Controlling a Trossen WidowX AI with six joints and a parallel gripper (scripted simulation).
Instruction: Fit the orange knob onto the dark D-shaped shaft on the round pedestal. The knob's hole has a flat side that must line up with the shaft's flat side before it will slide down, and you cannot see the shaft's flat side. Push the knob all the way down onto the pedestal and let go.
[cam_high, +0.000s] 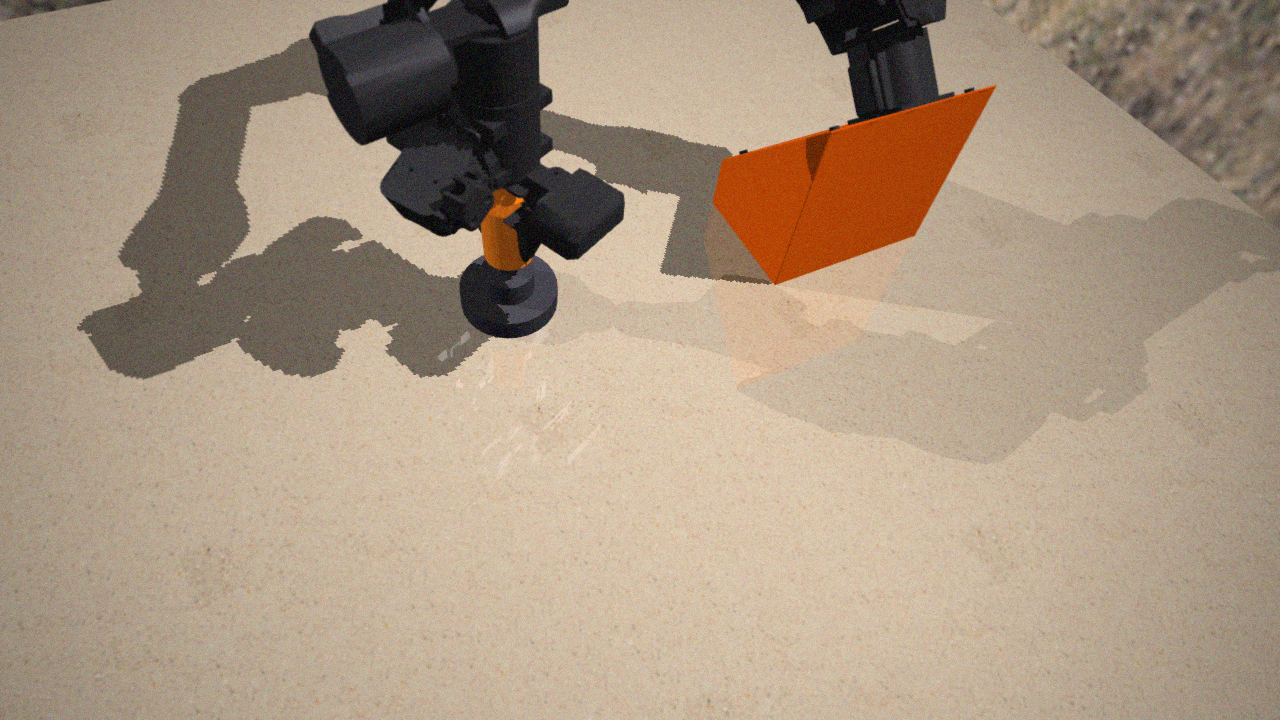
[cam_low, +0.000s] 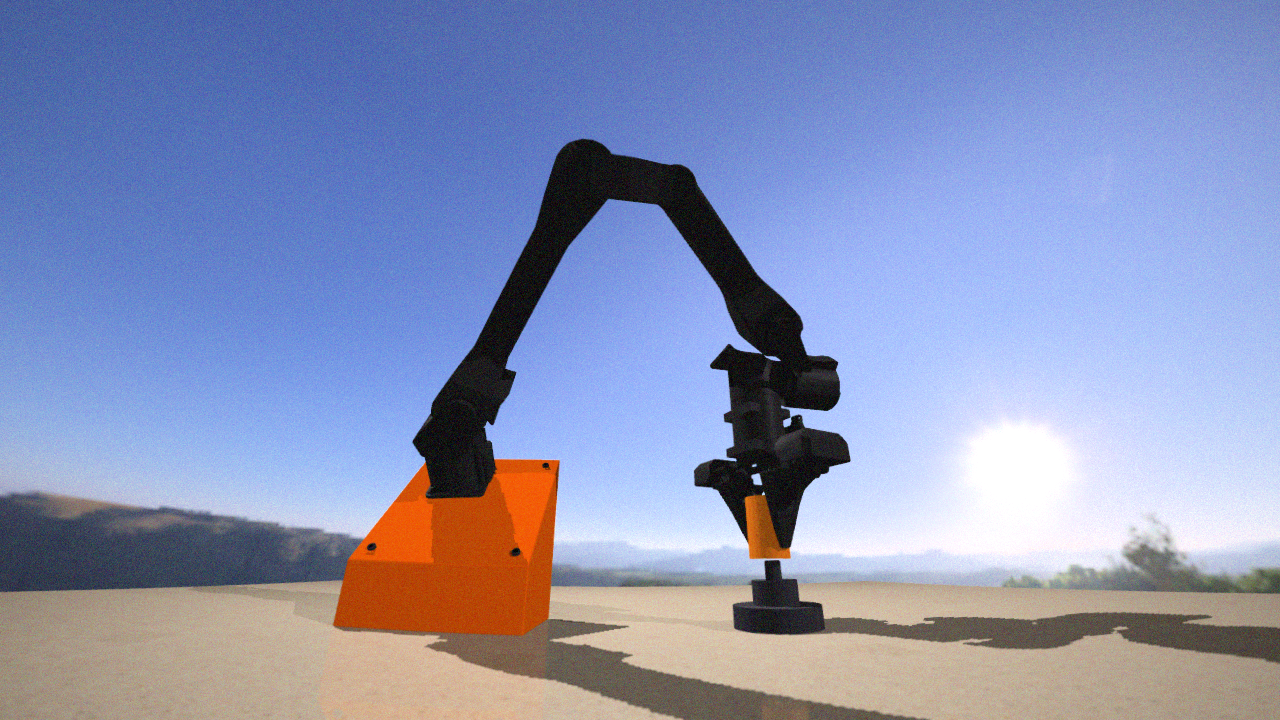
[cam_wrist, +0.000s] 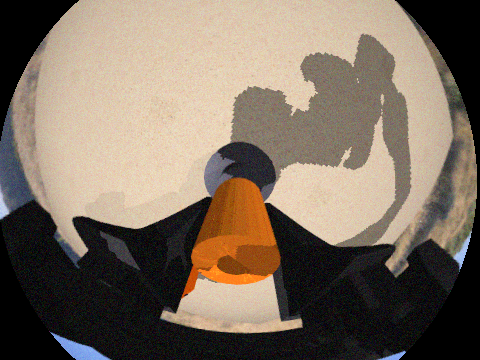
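Note:
My gripper (cam_high: 506, 234) (cam_low: 768, 528) (cam_wrist: 235, 235) is shut on the orange knob (cam_high: 503, 240) (cam_low: 766, 528) (cam_wrist: 236, 227) and holds it upright, straight above the round dark pedestal (cam_high: 508, 302) (cam_low: 777, 616) (cam_wrist: 245, 159). In the exterior view the knob's lower rim sits just above the tip of the dark shaft (cam_low: 771, 569), with a thin gap or light contact; I cannot tell which. The shaft is hidden behind the knob in the other two views. The shaft's flat side does not show.
The arm's orange wedge-shaped base (cam_high: 836, 183) (cam_low: 456, 555) stands on the sandy table, to the right of the pedestal in the top view. Dark arm shadows lie across the table around the pedestal.

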